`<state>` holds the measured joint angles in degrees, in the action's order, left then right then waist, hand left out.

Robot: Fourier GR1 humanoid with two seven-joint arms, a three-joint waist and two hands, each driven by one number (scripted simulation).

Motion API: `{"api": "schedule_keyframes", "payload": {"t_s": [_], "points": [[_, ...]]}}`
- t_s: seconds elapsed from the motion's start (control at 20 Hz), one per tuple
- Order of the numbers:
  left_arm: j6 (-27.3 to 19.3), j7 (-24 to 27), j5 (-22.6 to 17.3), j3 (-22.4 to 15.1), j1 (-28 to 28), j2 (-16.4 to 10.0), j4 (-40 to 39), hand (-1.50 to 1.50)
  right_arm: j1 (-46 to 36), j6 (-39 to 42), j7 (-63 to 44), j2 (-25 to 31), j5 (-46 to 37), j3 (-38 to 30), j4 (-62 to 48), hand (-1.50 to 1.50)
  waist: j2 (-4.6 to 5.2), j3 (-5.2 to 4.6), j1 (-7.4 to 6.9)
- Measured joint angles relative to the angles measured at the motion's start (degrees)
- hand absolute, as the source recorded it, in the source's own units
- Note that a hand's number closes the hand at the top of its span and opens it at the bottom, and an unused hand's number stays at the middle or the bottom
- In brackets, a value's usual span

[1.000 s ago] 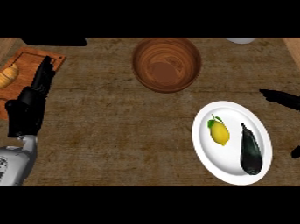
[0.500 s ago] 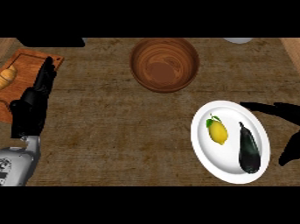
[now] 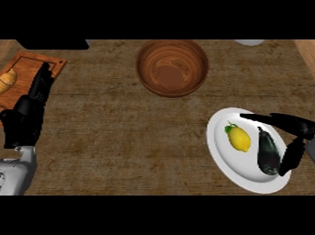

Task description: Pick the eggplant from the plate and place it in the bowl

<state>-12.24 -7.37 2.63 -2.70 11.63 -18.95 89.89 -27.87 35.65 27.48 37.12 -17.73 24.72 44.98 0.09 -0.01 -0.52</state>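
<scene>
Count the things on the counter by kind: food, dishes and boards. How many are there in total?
Food: 3 (eggplant, lemon, croissant)
Dishes: 2 (plate, bowl)
Boards: 1 (board)
Total: 6
A white thing, cut off at the top edge, is not counted.

The right rim of the plate (image 3: 218, 149) is hidden by the right hand (image 3: 299, 125), whose forearm is cut off at the right edge. A pale object (image 3: 250, 42) and a black shape (image 3: 51, 43) are cropped at the top; neither can be identified.
</scene>
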Motion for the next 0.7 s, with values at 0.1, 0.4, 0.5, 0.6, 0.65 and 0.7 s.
{"api": "schedule_keyframes", "payload": {"t_s": [0.1, 0.4, 0.5, 0.6, 0.65, 0.7], "points": [[-0.07, -1.09, 0.84, -0.01, 1.22, 0.5, -0.27, 0.0, 0.15, -0.46, 0.5, -1.04, -1.07, -0.12, -0.74, -1.5, -0.08, -0.1, 0.15], [-0.35, -3.27, 2.85, -0.22, 1.76, 1.88, 1.23, 0.0, 1.02, -2.96, 3.67, -3.12, -4.18, -0.22, -2.81, -1.5, -0.52, -0.6, 0.33], [0.3, -3.46, 2.8, 0.2, 2.21, 1.7, 1.27, 0.0, 0.67, -4.03, 5.09, -3.29, -5.42, 0.01, -3.72, 1.5, -0.64, -0.8, 0.33], [0.25, -2.58, 3.13, 0.28, 2.0, 2.19, 0.38, 0.0, 0.59, -5.82, 6.19, -3.41, -6.77, 0.37, -3.56, 1.5, -0.66, -0.89, 0.42], [0.34, -2.4, 3.05, 0.38, 1.41, 2.28, 0.9, 0.0, 0.55, -6.97, 6.83, -3.67, -7.36, 0.38, -3.93, 1.5, -0.71, -0.99, 0.36], [0.69, -2.9, 2.8, 0.63, 2.2, 2.21, 0.81, 0.0, -0.14, -7.54, 7.7, -3.82, -7.83, 0.28, -4.97, 1.5, -0.7, -1.02, 0.29]]}}
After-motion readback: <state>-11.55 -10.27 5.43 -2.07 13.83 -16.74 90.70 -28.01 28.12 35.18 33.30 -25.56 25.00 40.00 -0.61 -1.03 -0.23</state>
